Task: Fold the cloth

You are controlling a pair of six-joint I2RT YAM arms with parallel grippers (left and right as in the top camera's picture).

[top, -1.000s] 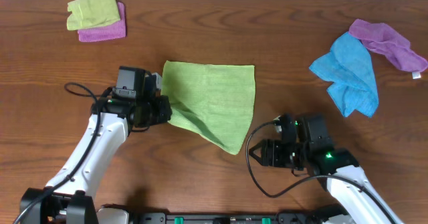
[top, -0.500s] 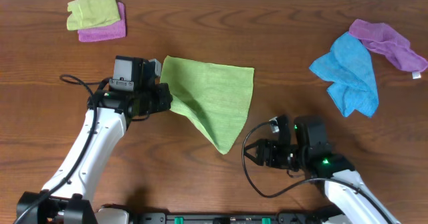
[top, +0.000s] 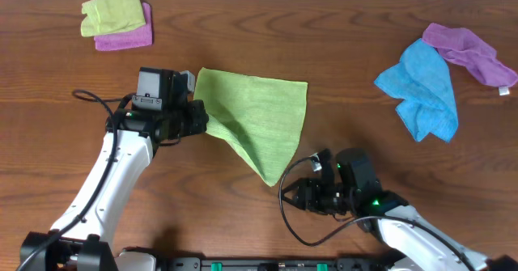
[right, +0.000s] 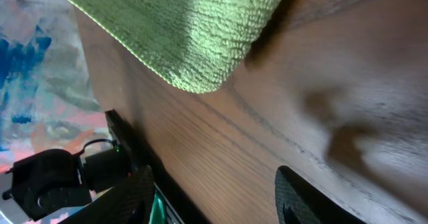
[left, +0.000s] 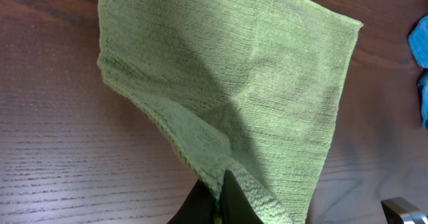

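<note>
Cloth (top: 257, 121) sits mid-bench (top: 356, 28). Its far edge lies flat and runs left to right, and the rest tapers to one corner pointing back toward the robot. So the long line goes from that far edge down to the near tip.

Left end effector (top: 201, 125) is clamped on the cloth's left edge. In the left wrist view its fingers (left: 231, 197) are pinched together with fabric bunched between them.

Right end effector (top: 298, 195) is partly open, holding nothing, and aimed left at that near tip. In its own camera the lime corner hangs just ahead of the gap between the fingers, close but not touching. The tip lies just left of it and slightly farther up the bench, and the right arm is plainly the nearer one. My read is that a short reach and a pinch on that corner come next.

No writing is legible. The purple cloth (top: 469, 51) at far right carries a small white tag (top: 504, 91), too small to read, and the blue cloth (top: 421, 89) lies against it. A folded lime-and-purple stack (top: 117, 16) sits far left.
</note>
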